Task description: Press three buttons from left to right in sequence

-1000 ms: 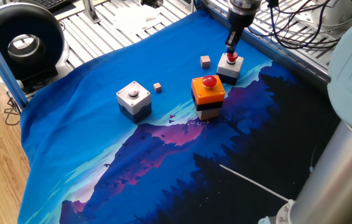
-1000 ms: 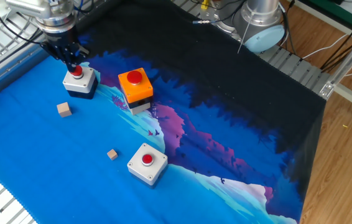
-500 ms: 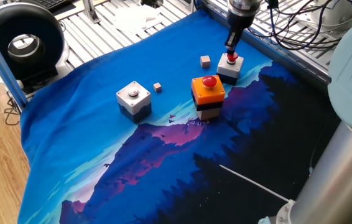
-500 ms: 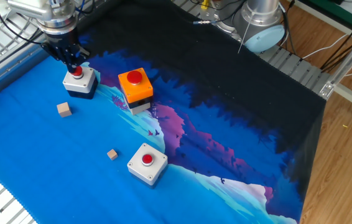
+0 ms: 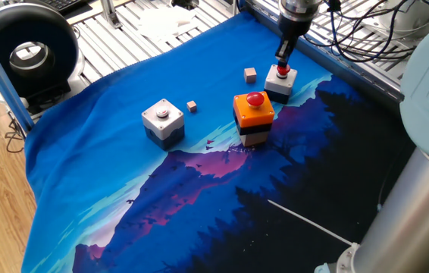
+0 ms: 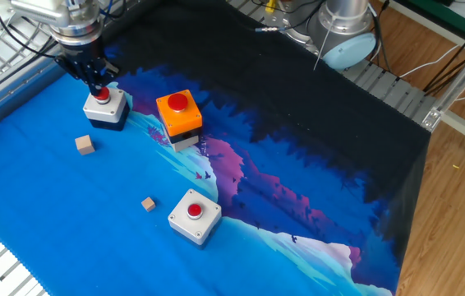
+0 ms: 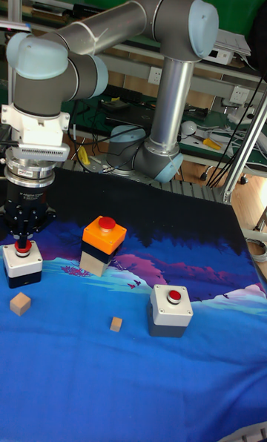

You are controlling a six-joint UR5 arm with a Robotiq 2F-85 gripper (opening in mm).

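Three buttons sit on the blue cloth. The white-grey box (image 5: 161,120) (image 6: 193,215) (image 7: 170,307) is nearest the cloth's wooden-floor side. In the middle stands the taller orange-topped box (image 5: 253,114) (image 6: 177,111) (image 7: 102,240) with its red mushroom button. The small white box with a red button (image 5: 280,80) (image 6: 103,105) (image 7: 22,258) lies beyond it. My gripper (image 5: 283,59) (image 6: 97,82) (image 7: 24,242) points straight down over that red button, fingertips shut together. They are right at its top, and I cannot tell whether they touch it.
Two tiny tan wooden cubes (image 5: 251,74) (image 5: 192,106) lie on the cloth near the boxes. A black round device (image 5: 29,49) sits off the cloth, beyond metal slats. Cables hang behind the gripper. The arm's grey base (image 6: 347,33) stands at the table's edge.
The gripper has edged down very slightly over the small white box. The boxes and cubes have not moved.
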